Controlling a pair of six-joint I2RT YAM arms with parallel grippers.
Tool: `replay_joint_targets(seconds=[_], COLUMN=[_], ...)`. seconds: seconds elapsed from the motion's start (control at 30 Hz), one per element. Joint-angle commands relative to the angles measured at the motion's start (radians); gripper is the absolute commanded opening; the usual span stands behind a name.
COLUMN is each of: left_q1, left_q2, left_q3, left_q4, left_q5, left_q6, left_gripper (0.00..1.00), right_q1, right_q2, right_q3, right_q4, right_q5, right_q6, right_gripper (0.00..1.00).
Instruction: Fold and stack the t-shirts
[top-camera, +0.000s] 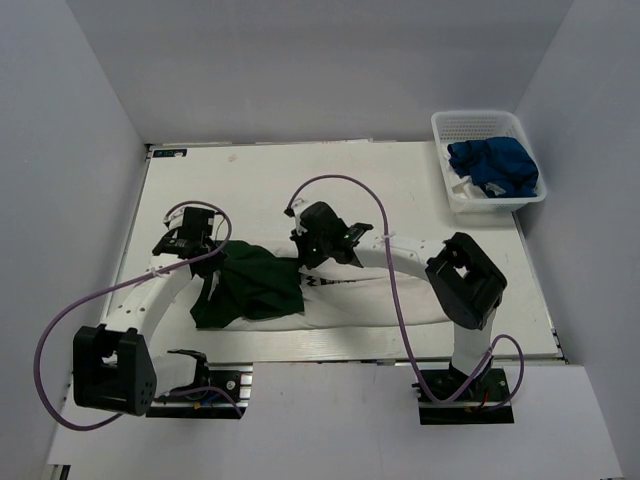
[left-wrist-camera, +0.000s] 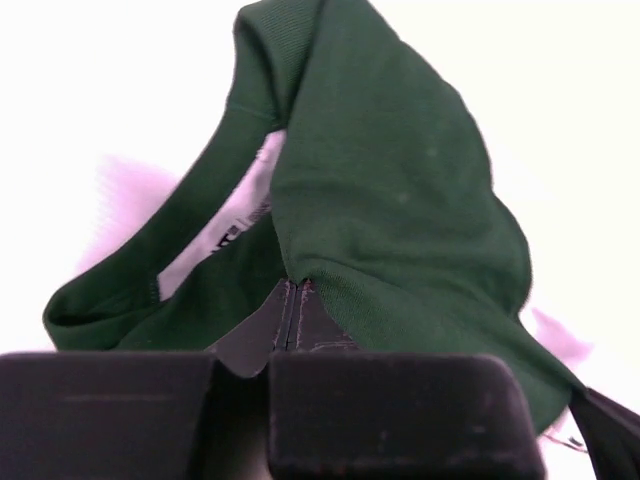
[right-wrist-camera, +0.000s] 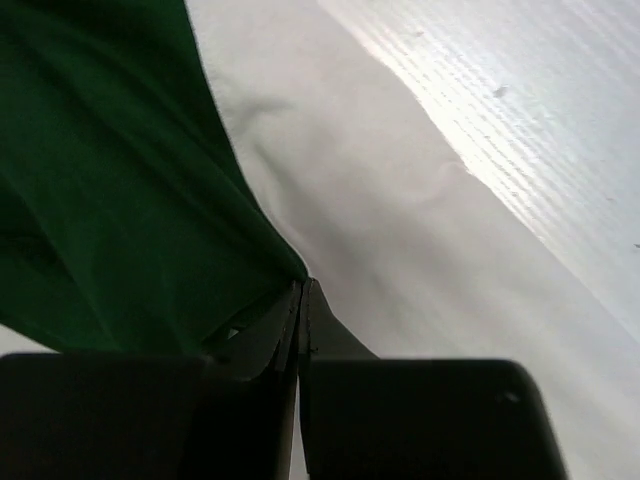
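Table (top-camera: 300, 180) front: t-shirt (top-camera: 255, 285) lengthwise left-right

Top view: the right arm (top-camera: 400, 255) covers the middle of the white-and-green t-shirt (top-camera: 250, 285). The chest print (top-camera: 325, 283) is mostly hidden and too small to read. The blue cloth (top-camera: 495, 165) in the basket (top-camera: 470, 120) is bunched, count unclear.

Left wrist: left hand (left-wrist-camera: 290, 300), 2 fingertips buried in the green fold, finger bodies blurred.

Right wrist: right hand (right-wrist-camera: 302, 292), tips lost in cloth, shirt cut off by the frame edges.
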Motion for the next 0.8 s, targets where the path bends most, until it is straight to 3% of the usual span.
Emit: replay_joint_targets(seconds=[0.0,0.03,0.07,0.13,0.17,0.2,0.23,0.27,0.37,0.4,0.43,0.47,0.5,0.6,0.77], left_q1=[0.022,0.022,0.022,0.031,0.031,0.031,0.031,0.031,0.031,0.031,0.031,0.031,0.019,0.010,-0.024], left_q2=[0.019,0.028,0.028,0.051,0.051,0.065,0.065,0.065,0.065,0.039,0.025,0.012,-0.002,-0.033,-0.024], left_q3=[0.016,0.004,0.004,0.004,0.004,0.030,0.041,0.065,0.108,0.118,0.118,0.131,0.131,0.115,0.001], left_q4=[-0.036,-0.023,-0.023,-0.023,-0.046,-0.055,-0.065,-0.086,-0.115,-0.115,-0.115,-0.102,-0.077,0.016,0.102], left_q5=[-0.035,-0.024,-0.024,-0.015,-0.015,-0.015,-0.015,-0.024,-0.001,0.019,0.074,0.112,0.164,0.534,0.714], left_q6=[-0.018,-0.018,-0.018,-0.027,-0.027,-0.027,-0.027,-0.027,-0.027,-0.005,0.011,0.034,0.115,0.221,0.229], left_gripper=[0.05,0.12,0.34,0.58,0.72,0.87,0.92,0.96,0.96,0.99,0.99,0.99,0.99,0.99,0.99], right_q1=[0.003,0.002,0.003,0.005,0.005,0.005,0.003,0.005,0.003,0.003,0.005,0.000,0.000,-0.012,-0.075], right_q2=[-0.040,-0.043,-0.043,-0.040,-0.040,-0.042,-0.046,-0.055,-0.091,-0.107,-0.117,-0.141,-0.150,-0.192,-0.276], right_q3=[-0.011,-0.008,-0.005,0.004,0.007,0.013,0.015,0.023,0.026,0.023,0.021,0.012,0.009,-0.022,-0.126], right_q4=[0.021,0.015,0.010,-0.007,-0.010,-0.021,-0.025,-0.030,-0.038,-0.038,-0.036,-0.038,-0.042,-0.058,-0.071], right_q5=[-0.061,-0.066,-0.068,-0.081,-0.083,-0.086,-0.083,-0.084,-0.088,-0.092,-0.094,-0.094,-0.089,-0.040,0.151], right_q6=[-0.015,-0.024,-0.029,-0.040,-0.040,-0.044,-0.043,-0.044,-0.044,-0.043,-0.040,-0.034,-0.031,-0.021,0.009], right_gripper=[0.00,0.01,0.14,0.23,0.36,0.42,0.47,0.55,0.57,0.62,0.69,0.90,0.90,0.90,0.90])
